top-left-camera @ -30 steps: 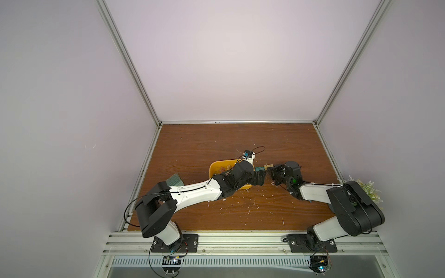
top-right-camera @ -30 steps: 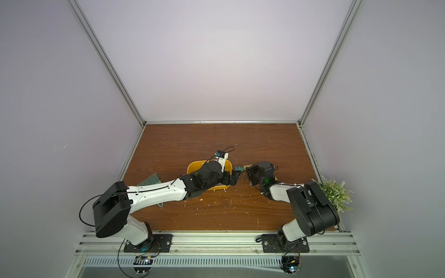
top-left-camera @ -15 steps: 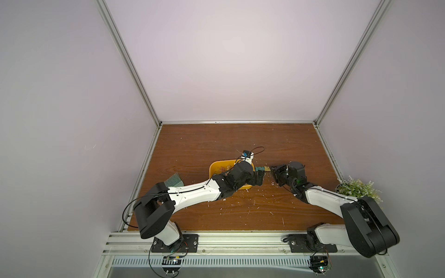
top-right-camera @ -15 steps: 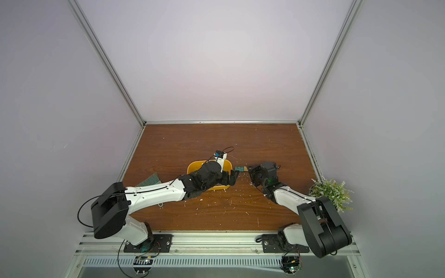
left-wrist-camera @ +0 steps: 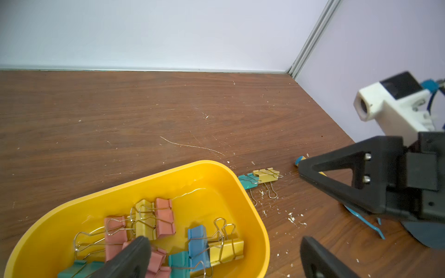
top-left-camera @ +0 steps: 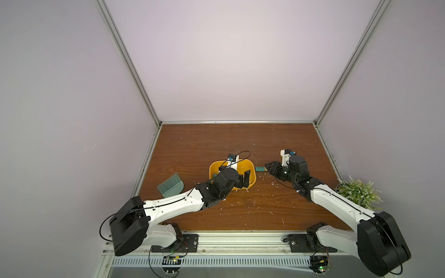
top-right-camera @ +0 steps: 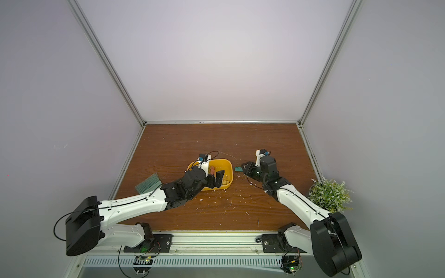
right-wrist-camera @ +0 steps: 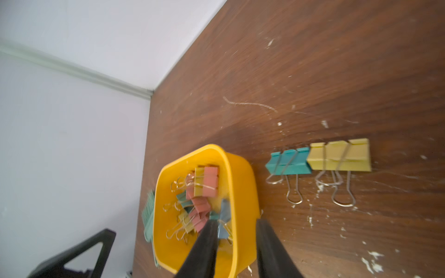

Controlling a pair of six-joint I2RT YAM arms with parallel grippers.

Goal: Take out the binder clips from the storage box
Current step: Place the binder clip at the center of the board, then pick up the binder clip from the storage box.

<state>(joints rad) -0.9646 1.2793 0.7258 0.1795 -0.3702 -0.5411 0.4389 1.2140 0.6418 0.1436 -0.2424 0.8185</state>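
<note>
Yellow storage box (left-wrist-camera: 199,163) holds most binder clips (left-wrist-camera: 166,221); two lie outside, just beside it. My left claw (top-right-camera: 216,180) wide open, empty, over the box; right claw (right-wrist-camera: 237,223) part-open, empty. Risk: interlocked wire handles snag, dragging a bunch.

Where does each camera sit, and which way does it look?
Top views: above the front edge, looking down on the table; left arm, right arm whole.
Left wrist: over the storage box, facing the back wall; left fingers and right fingers show.
Right wrist: beside the storage box, facing it; right fingers show.
Wrist views share: teal clip, yellow clip.
</note>
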